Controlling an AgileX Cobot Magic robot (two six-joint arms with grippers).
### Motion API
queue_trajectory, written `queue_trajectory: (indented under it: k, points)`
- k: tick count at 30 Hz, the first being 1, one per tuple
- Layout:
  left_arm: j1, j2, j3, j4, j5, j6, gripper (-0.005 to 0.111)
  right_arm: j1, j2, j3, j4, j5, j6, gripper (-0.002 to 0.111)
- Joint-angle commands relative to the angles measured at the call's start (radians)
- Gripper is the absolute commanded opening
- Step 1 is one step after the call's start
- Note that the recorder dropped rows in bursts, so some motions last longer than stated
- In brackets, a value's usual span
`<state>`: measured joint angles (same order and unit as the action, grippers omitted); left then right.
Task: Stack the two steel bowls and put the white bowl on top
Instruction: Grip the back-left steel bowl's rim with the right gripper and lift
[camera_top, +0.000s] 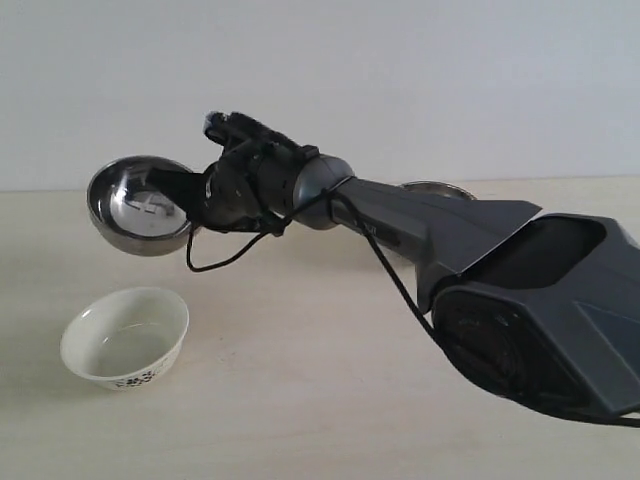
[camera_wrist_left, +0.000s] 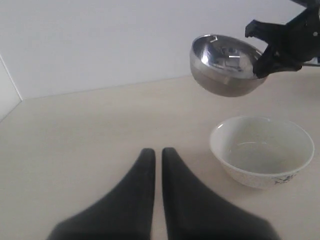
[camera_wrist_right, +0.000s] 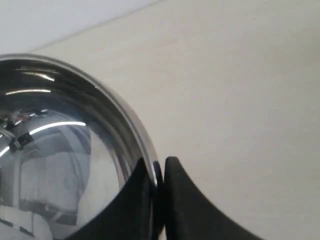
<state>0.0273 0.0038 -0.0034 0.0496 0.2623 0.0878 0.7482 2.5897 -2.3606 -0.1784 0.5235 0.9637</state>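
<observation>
One steel bowl (camera_top: 138, 207) hangs tilted at the back left, its shiny inside facing the exterior camera. My right gripper (camera_top: 196, 196) reaches across from the right and is shut on that bowl's rim (camera_wrist_right: 150, 160), one finger inside and one outside. The bowl is lifted off the table. Only the rim of the second steel bowl (camera_top: 437, 187) shows behind the right arm. The white bowl (camera_top: 125, 338) stands upright at the front left, also in the left wrist view (camera_wrist_left: 262, 150). My left gripper (camera_wrist_left: 157, 152) hovers over bare table beside the white bowl, shut with nothing between its fingers.
The right arm (camera_top: 480, 260) stretches diagonally over the middle of the beige table (camera_top: 330, 390). A pale wall (camera_top: 400, 80) runs along the table's back edge. A loose black cable (camera_top: 215, 262) hangs under the right wrist.
</observation>
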Motion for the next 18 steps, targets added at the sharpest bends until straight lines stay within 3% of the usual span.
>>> queue_trajectory:
  k: [1,7,18]
  points:
    - [0.003,-0.004,0.003,-0.008,-0.008,-0.01,0.004,0.017,-0.086,-0.005,-0.106,0.104,-0.012,0.0]
    - [0.003,-0.004,0.003,-0.008,-0.008,-0.01,0.004,0.053,-0.193,-0.005,-0.181,0.318,-0.077,0.0]
    - [0.003,-0.004,0.003,-0.008,-0.008,-0.01,0.004,0.133,-0.255,-0.005,-0.256,0.478,-0.133,0.0]
